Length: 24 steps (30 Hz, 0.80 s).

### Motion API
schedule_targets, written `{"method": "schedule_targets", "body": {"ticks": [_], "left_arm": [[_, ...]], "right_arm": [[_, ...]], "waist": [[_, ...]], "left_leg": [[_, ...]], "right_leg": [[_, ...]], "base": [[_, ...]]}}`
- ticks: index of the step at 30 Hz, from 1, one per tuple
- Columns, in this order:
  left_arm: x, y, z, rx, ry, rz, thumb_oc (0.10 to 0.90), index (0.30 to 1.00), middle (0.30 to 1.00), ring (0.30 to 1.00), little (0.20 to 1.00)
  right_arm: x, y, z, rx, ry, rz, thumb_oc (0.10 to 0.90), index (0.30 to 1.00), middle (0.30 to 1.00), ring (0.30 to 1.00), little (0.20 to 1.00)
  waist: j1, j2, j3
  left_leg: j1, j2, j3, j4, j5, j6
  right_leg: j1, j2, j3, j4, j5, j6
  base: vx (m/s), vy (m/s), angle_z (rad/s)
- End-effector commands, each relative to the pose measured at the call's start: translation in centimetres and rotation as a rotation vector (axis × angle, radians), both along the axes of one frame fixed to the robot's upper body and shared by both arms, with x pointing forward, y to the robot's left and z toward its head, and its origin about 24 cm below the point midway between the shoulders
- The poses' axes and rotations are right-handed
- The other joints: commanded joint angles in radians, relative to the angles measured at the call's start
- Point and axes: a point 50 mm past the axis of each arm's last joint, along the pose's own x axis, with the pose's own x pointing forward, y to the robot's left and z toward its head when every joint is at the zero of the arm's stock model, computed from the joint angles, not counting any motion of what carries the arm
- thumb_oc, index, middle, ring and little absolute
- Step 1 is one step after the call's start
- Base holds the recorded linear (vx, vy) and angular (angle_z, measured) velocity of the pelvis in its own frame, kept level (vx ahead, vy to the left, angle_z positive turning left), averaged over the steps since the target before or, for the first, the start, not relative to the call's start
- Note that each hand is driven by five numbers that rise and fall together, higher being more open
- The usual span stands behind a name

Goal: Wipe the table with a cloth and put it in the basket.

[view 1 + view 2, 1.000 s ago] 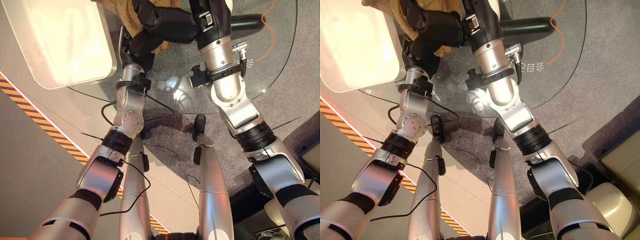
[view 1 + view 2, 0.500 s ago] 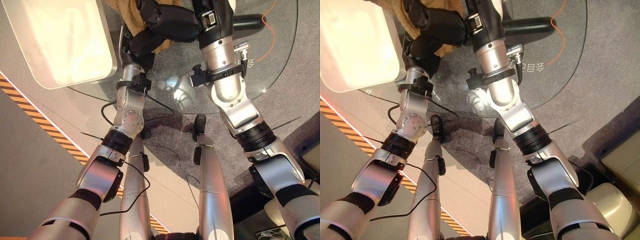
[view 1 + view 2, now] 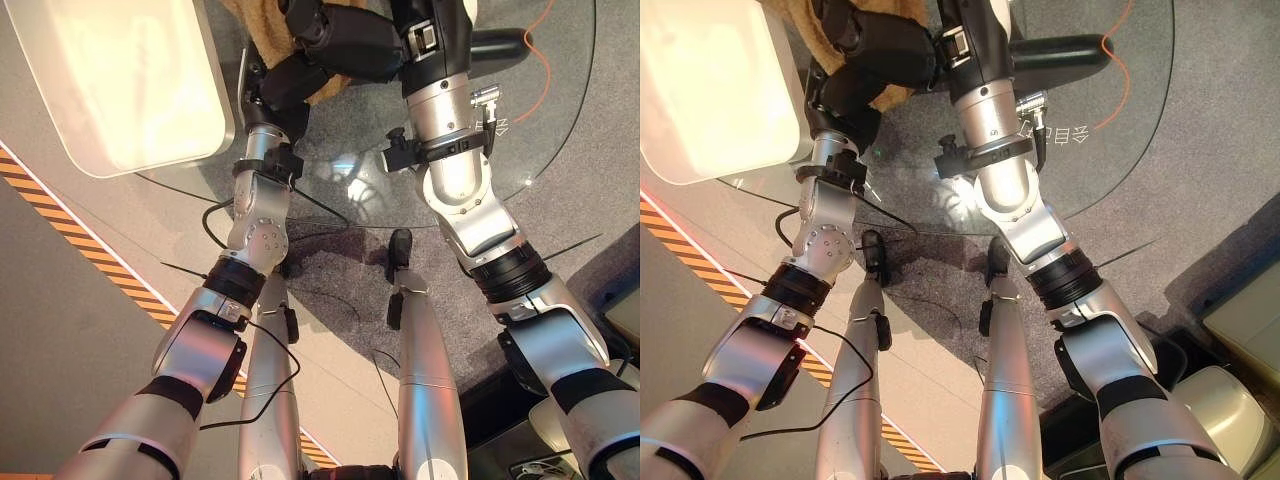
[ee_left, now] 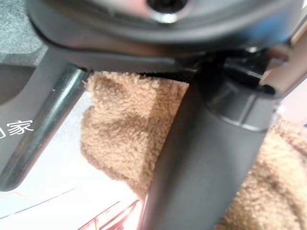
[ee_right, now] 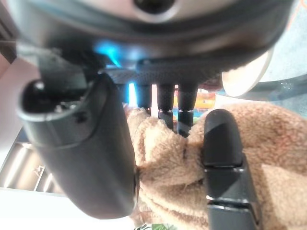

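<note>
The cloth (image 5: 158, 158) is a thick tan terry towel, fluffy and deeply folded, bunched into ridges rather than lying flat. From my head I see a tan edge of it (image 3: 325, 88) held up above the round glass table (image 3: 540, 150), at the far side, mostly covered by my two hands.

To my left stands a white basket (image 3: 215, 130) — a rounded rectangular tub with a pale, bright inside; I can make out nothing lying in it. Its corner overlaps the table's rim just beside my left wrist.

My right hand (image 5: 225, 158) is on the cloth: its fingers (image 5: 165, 112) curl down into the pile and my thumb presses in from the other side, so a fold of towel is pinched up between them. From above, that hand (image 3: 350, 45) lies across the cloth, reaching toward my left.

My left hand (image 3: 285, 85) sits just beside it, nearer the basket, with the cloth directly under and beyond it. In its wrist view the towel (image 4: 127, 139) spreads on both sides of one dark part of the hand (image 4: 201, 163), touching it — but I cannot tell whether those fingers are bent round the fabric or simply resting flat on it
</note>
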Motion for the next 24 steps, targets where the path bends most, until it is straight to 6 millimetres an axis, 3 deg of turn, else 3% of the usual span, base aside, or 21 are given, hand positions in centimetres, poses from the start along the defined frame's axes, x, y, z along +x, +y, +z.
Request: {"method": "schedule_targets", "body": {"ticks": [1,24], "left_arm": [[-2.08,-1.13,6.71,-0.019,-0.307,-0.041,0.100,0.300,0.300,0.300,0.200],[-1.75,-0.50,6.65,-0.027,-0.296,-0.024,0.100,0.300,0.300,0.300,0.200]], "right_arm": [[-6.05,1.74,6.19,0.132,-0.376,0.248,0.800,0.900,0.900,0.900,0.900],[-5.58,0.99,6.26,0.188,-0.377,0.214,0.800,0.900,0.900,0.900,0.900]], "waist": [[0.012,-0.025,-0.024],[0.011,-0.027,-0.024]], "left_leg": [[0.045,-0.110,0.044,0.072,-0.138,0.073],[0.058,-0.108,0.047,0.063,-0.136,0.071]], "right_leg": [[0.093,0.133,-0.039,-0.171,0.050,-0.055],[0.104,0.129,-0.043,-0.181,0.054,-0.055]], "base": [[0.00,0.000,0.00],[0.00,0.000,0.00]]}}
